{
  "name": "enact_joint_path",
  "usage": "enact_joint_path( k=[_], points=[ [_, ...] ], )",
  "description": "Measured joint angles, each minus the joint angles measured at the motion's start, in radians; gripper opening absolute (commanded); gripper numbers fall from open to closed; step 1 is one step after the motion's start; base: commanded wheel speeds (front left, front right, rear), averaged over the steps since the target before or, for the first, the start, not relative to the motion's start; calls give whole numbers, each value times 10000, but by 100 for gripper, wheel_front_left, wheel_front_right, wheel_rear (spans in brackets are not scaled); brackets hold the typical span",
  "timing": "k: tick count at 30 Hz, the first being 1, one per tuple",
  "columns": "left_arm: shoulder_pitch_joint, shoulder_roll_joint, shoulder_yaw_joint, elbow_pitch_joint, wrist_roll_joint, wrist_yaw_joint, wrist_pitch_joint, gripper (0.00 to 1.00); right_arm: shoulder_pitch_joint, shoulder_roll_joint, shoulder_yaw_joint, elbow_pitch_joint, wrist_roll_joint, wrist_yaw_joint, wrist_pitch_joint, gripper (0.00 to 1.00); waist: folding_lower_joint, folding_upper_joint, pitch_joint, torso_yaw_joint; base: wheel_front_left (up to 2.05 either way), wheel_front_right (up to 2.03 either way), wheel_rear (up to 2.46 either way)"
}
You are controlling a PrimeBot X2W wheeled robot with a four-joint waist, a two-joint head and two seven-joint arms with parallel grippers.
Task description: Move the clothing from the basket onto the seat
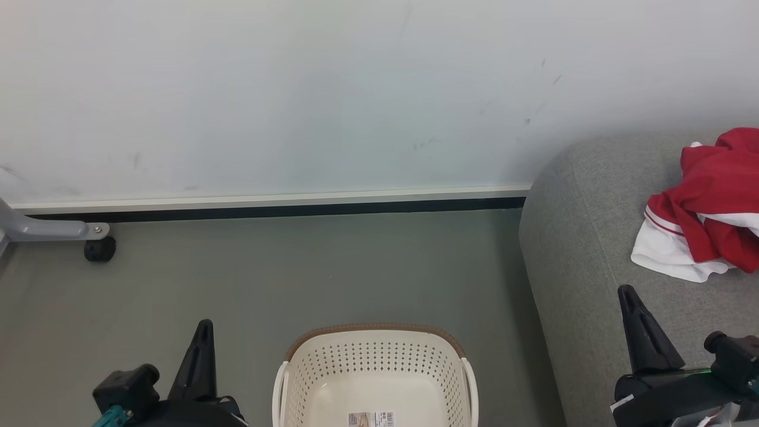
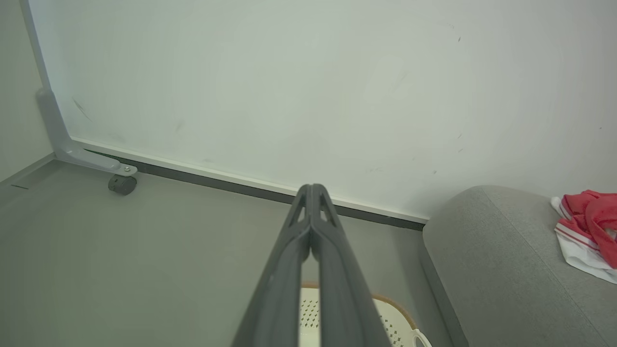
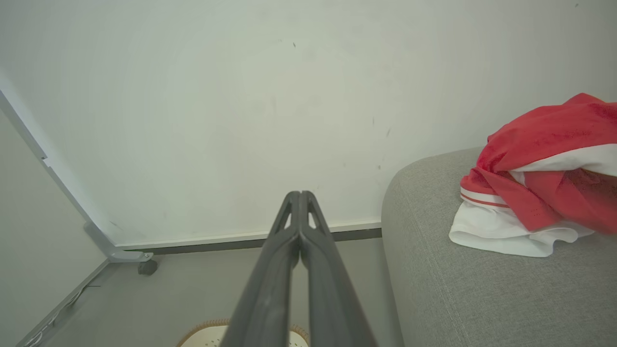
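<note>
The red and white clothing (image 1: 708,216) lies bunched on the grey seat (image 1: 587,249) at the right; the same clothing (image 3: 535,188) and clothing (image 2: 590,231) show on the seat (image 3: 458,289) and seat (image 2: 491,260) in both wrist views. The cream basket (image 1: 375,373) with a brown rim stands on the floor at bottom centre, holding just a barcode label on its bottom. My left gripper (image 1: 204,327) is shut left of the basket, its tips (image 2: 312,188) pressed together. My right gripper (image 1: 627,293) is shut over the seat's front, below the clothing, tips (image 3: 299,195) touching.
A white wall panel (image 1: 296,95) with a dark base strip runs behind the grey floor (image 1: 267,273). A grey frame leg with a black caster (image 1: 99,249) stands at the far left.
</note>
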Motion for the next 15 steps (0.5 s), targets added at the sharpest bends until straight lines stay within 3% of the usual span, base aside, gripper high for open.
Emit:
enact_joint_path(
  k=[15],
  points=[
    [-3,-232,527,81,-1494,-351,539,0,-19,474,-740,311,1605,221,619,0,0,0,-22,-23,0,0,0]
  ],
)
